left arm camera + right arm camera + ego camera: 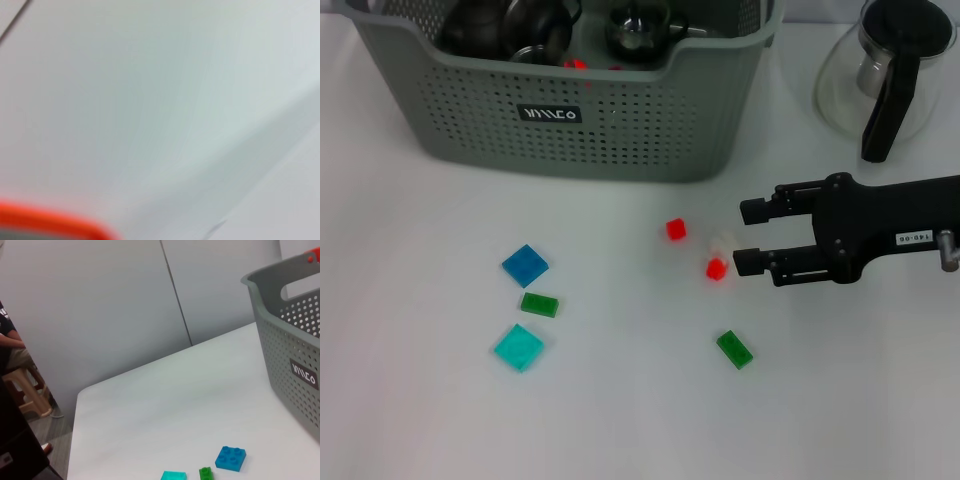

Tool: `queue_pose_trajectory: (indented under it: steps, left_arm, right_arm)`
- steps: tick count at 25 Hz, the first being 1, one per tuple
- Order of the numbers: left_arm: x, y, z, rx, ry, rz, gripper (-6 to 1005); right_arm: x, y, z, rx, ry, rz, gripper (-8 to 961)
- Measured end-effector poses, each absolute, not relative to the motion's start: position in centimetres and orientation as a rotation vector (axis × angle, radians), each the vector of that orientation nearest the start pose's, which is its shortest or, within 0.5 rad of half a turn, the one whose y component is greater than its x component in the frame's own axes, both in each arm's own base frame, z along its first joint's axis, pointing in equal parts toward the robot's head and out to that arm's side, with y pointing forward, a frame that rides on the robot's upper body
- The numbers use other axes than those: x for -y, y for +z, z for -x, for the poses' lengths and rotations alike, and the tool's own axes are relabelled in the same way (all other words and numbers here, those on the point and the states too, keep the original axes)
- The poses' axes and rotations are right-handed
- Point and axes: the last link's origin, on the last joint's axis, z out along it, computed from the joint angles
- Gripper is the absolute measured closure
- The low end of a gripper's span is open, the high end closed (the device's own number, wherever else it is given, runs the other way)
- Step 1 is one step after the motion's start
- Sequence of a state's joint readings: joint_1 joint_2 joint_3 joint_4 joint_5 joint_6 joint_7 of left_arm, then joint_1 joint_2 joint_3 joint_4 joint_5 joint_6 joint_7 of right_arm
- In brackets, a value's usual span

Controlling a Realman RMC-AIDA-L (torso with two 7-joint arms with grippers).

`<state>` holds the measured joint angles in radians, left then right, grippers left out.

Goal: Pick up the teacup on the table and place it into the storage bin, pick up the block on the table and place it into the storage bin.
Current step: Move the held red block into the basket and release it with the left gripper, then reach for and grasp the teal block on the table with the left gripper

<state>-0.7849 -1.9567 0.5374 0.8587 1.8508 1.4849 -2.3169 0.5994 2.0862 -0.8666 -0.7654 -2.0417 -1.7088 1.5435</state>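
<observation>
The grey-green storage bin point(570, 110) stands at the back of the table and also shows in the right wrist view point(285, 340). Dark glass vessels point(510, 30) lie inside it; no teacup shows on the table. My right gripper point(748, 237) reaches in from the right, open and low over the table. Just off its fingertips lie a small whitish block point(722, 240) and a red block point(716, 269). Another red block point(675, 229) lies a little farther left. The left gripper is out of view.
A blue block point(524, 265), a green block point(539, 304) and a cyan block point(519, 347) lie at front left; another green block point(734, 349) lies front centre. A glass teapot point(890, 70) with a black handle stands at back right.
</observation>
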Motion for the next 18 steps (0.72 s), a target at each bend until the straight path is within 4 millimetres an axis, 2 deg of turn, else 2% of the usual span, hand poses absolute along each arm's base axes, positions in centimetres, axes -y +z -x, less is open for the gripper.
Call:
queue_pose_trajectory:
  steps: [3, 6, 7, 12, 15, 18]
  left_arm:
    - [-39.6, 15.0, 18.3, 1.075, -1.386, 2.378, 408]
    - [-36.4, 15.7, 20.1, 0.943, -1.43, 2.465, 196]
    - [-35.5, 15.7, 20.6, 0.911, -1.416, 2.493, 194]
    - [-31.8, 13.2, 23.4, 0.852, -1.125, 2.684, 188]
    - [-29.9, 10.0, 24.9, 0.904, -0.79, 2.845, 188]
    - [-28.9, 7.2, 25.6, 0.951, -0.5, 2.953, 188]
  right_arm:
    - [-32.5, -1.2, -21.5, -0.549, 0.607, 3.051, 239]
    - [-32.5, -1.1, -21.5, -0.55, 0.61, 3.047, 240]
    - [-32.5, -1.1, -21.5, -0.551, 0.612, 3.045, 241]
    - [-32.6, -1.0, -21.5, -0.549, 0.616, 3.043, 241]
    - [-32.5, -1.0, -21.5, -0.555, 0.617, 3.044, 240]
    - [-32.5, -1.0, -21.6, -0.559, 0.617, 3.043, 241]
